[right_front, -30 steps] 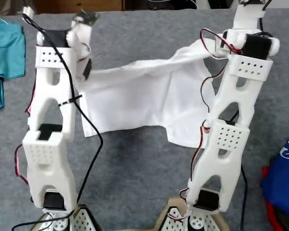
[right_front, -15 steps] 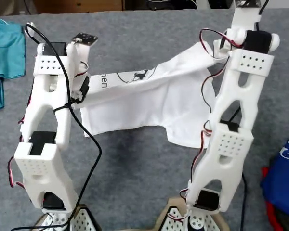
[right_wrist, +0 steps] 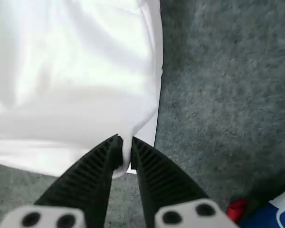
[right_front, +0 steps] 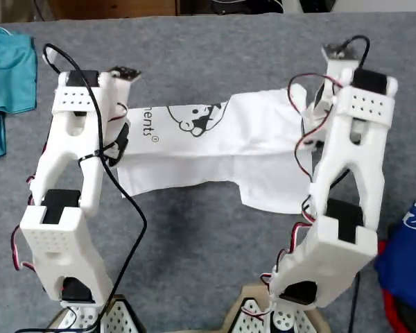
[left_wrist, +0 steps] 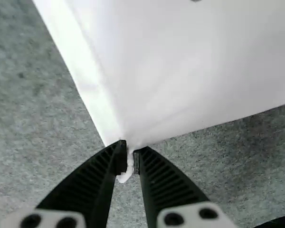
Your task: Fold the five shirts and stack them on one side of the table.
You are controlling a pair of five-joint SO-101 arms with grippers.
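Note:
A white shirt (right_front: 215, 149) lies spread on the grey table between the two arms, its far part folded over toward the near side so a dark printed picture (right_front: 194, 118) faces up. My left gripper (left_wrist: 127, 164) is shut on the shirt's (left_wrist: 190, 71) left edge, with a pinch of cloth between its black fingers. My right gripper (right_wrist: 126, 156) is shut on the shirt's (right_wrist: 61, 80) right edge in the same way. In the high view the left arm (right_front: 80, 139) stands over the shirt's left side and the right arm (right_front: 350, 139) over its right side.
A teal shirt (right_front: 10, 76) lies crumpled at the table's far left. A blue shirt (right_front: 409, 257) with something red (right_front: 392, 305) under it sits at the near right edge, its corner (right_wrist: 275, 213) close to my right gripper. Bare grey table lies in front of the white shirt.
Both arms have drawn the lifted far edge of the white shirt toward the near side and lowered it. The fold now lies flatter and the printed picture has come into sight.

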